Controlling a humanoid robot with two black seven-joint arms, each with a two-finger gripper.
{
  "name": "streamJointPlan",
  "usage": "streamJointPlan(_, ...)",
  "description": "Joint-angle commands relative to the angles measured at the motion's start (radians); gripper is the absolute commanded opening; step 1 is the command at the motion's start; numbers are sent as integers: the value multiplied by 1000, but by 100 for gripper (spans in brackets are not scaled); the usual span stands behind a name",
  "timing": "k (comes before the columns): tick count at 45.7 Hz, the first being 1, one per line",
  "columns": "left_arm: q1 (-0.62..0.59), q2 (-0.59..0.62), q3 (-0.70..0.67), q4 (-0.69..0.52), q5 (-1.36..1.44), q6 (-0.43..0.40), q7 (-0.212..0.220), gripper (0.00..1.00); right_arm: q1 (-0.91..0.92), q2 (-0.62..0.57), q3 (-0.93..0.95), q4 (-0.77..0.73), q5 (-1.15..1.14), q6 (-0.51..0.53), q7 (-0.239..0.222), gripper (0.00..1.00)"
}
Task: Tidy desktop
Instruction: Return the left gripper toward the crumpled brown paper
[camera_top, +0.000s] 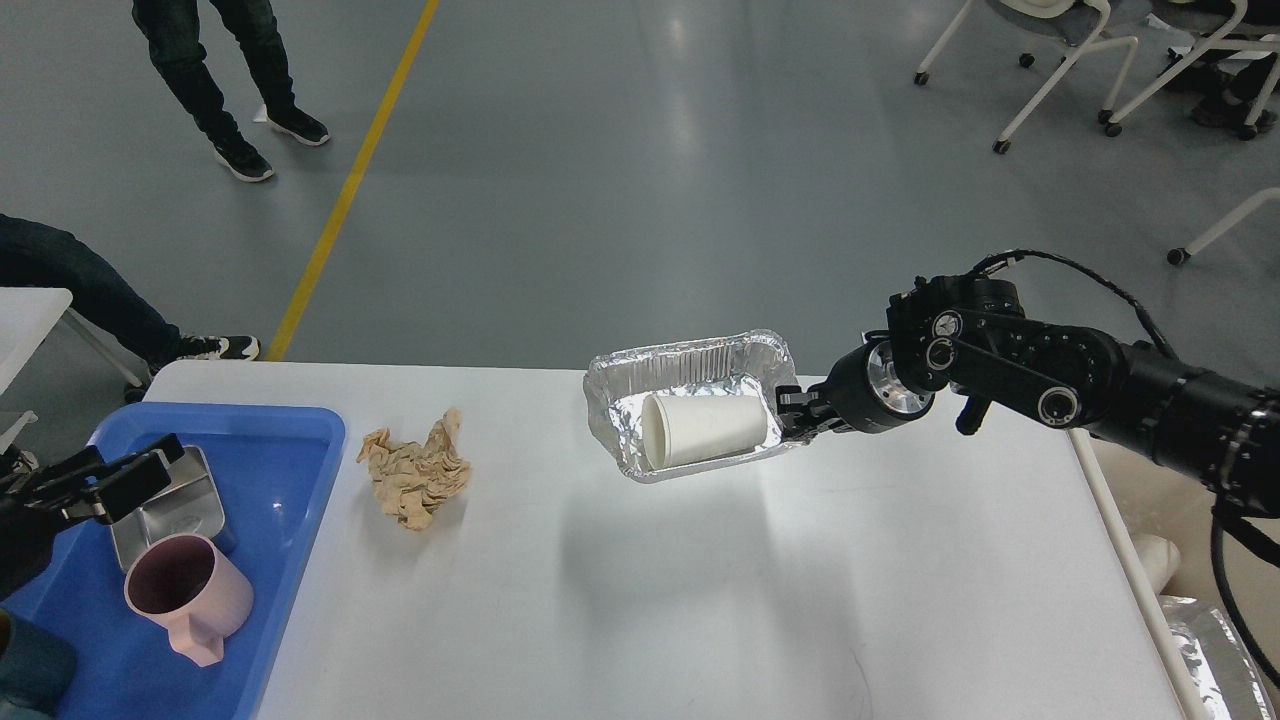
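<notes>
Foil glints on the takeaway tray (690, 400) that our right pincer (795, 412) grips by its right rim, lifted above the white counter (700, 580) with a paper cup (703, 430) lying inside. Our left pincer (125, 478) hangs open over the blue tray (290, 480) at the left. We judge the disposal step under way: next, hold it in place while our left pincer fetches the crumpled brown paper (418, 480).

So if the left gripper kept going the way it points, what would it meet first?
Probably the steel container in the blue tray: the left gripper points right, just above it. Depth is unclear; it might pass over.
</notes>
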Motion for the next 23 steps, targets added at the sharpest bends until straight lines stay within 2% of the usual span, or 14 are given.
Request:
streamJointPlan(1, -20, -57, -7, 53, -8, -18, 12, 86, 0, -3, 0, 2, 0, 0, 0, 0)
streamJointPlan(10, -212, -307, 12, 279, -6, -189, 22, 86, 0, -1, 6, 2, 0, 0, 1, 0)
streamJointPlan(17, -299, -492, 15, 440, -8, -210, 23, 88, 0, -7, 9, 2, 2, 0, 1, 0)
streamJointPlan(23, -331, -607, 35, 509, -9, -247, 29, 90, 0, -14, 9, 3, 2, 0, 1, 0)
